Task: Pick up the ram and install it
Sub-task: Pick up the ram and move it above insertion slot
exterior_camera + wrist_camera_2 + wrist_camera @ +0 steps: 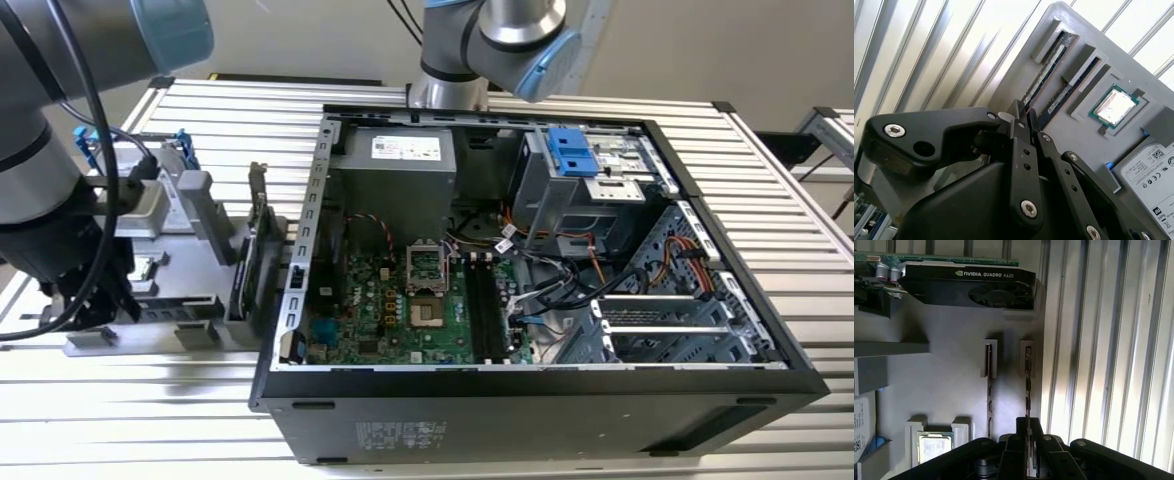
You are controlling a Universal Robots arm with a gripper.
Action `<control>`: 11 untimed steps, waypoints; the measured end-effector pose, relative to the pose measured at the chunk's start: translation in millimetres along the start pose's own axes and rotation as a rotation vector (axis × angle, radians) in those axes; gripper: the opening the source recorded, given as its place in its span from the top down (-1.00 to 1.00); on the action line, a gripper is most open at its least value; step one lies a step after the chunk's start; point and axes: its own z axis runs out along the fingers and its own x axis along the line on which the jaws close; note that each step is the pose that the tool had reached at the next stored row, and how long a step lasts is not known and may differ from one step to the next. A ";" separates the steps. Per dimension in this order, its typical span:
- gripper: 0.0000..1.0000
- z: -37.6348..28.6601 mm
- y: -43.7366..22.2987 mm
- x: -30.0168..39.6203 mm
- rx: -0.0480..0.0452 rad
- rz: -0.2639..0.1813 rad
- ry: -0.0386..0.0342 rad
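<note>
Jaws clamp outer ram (1027, 380) near tray (954, 385) edge.

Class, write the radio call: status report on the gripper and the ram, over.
Gripper at the middle of the ram, hold confirmed. Ram lifted just above grey tray's edge-side slot. Second stick beside it, apart; nothing blocking.

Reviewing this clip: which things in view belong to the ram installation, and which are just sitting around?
Belongs to the job:
- gripper, holding the ram stick just above the outer slot of the gray holder
- open computer case with its motherboard

Just lying about:
- second ram stick
- graphics card
- processor chip
- hard drive
</note>
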 end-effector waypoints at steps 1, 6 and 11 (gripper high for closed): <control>1.00 -0.6 0.0 0.0 0.0001 0.000 -0.0001; 1.00 -4.0 -0.1 0.0 0.0001 0.000 -0.0001; 1.00 -8.4 -0.2 0.0 0.0001 0.000 -0.0001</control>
